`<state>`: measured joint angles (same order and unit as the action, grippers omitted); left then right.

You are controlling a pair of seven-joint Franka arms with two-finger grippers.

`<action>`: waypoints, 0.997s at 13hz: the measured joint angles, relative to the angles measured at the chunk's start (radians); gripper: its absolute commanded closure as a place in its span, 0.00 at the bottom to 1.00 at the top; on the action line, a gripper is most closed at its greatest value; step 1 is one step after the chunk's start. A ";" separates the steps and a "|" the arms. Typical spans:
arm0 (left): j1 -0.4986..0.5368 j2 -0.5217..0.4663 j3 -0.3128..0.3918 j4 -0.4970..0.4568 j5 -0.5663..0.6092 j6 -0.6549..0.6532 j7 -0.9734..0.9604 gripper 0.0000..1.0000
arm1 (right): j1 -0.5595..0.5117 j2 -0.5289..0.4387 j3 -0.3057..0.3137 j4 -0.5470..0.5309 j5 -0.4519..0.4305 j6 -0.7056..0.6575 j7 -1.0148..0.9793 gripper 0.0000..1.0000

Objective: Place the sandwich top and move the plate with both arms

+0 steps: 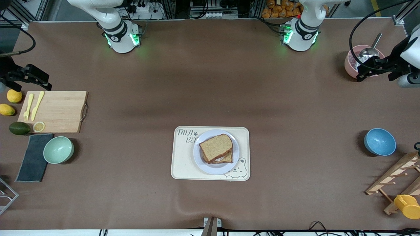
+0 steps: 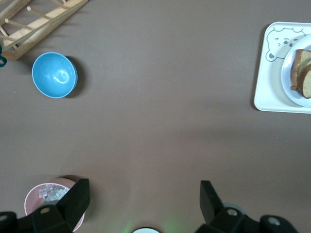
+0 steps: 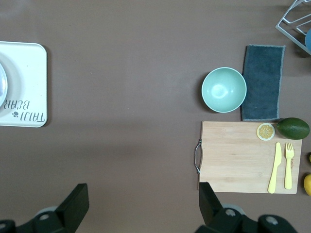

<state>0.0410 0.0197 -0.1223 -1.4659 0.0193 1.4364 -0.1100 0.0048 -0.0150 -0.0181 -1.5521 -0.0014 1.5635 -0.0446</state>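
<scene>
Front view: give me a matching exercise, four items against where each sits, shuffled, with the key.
Items
1. plate
2. fork
3. spoon
4. sandwich top

Places
A. in the pink bowl
B. on the bear tray
C. on the sandwich, on the plate
D. on the cutting board, beside the knife

Pairs: 1-B, 2-D, 3-A, 4-C
</scene>
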 measured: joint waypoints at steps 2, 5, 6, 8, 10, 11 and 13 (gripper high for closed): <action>-0.002 -0.001 0.007 -0.025 0.000 0.024 0.000 0.00 | 0.000 0.000 0.000 0.000 0.000 -0.001 0.000 0.00; -0.002 -0.002 0.007 -0.031 0.000 0.035 0.000 0.00 | 0.000 0.000 -0.001 0.000 0.000 -0.002 0.000 0.00; -0.002 -0.003 0.008 -0.031 0.000 0.035 0.000 0.00 | 0.000 0.000 -0.001 0.000 0.000 -0.002 0.000 0.00; -0.002 -0.003 0.009 -0.031 0.000 0.035 0.000 0.00 | 0.000 0.000 -0.001 0.000 0.000 -0.002 0.000 0.00; -0.002 -0.003 0.010 -0.031 0.000 0.036 0.000 0.00 | 0.000 0.000 -0.001 0.000 0.000 -0.002 0.000 0.00; -0.002 -0.003 0.010 -0.031 0.000 0.038 0.000 0.00 | 0.000 0.000 -0.001 0.000 0.000 -0.003 0.000 0.00; -0.002 -0.003 0.010 -0.029 0.000 0.041 0.000 0.00 | 0.000 0.000 -0.001 0.000 0.000 -0.005 0.000 0.00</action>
<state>0.0392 0.0169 -0.1120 -1.4950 0.0193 1.4773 -0.1099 0.0047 -0.0150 -0.0189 -1.5521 -0.0014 1.5589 -0.0442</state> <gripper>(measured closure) 0.000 0.000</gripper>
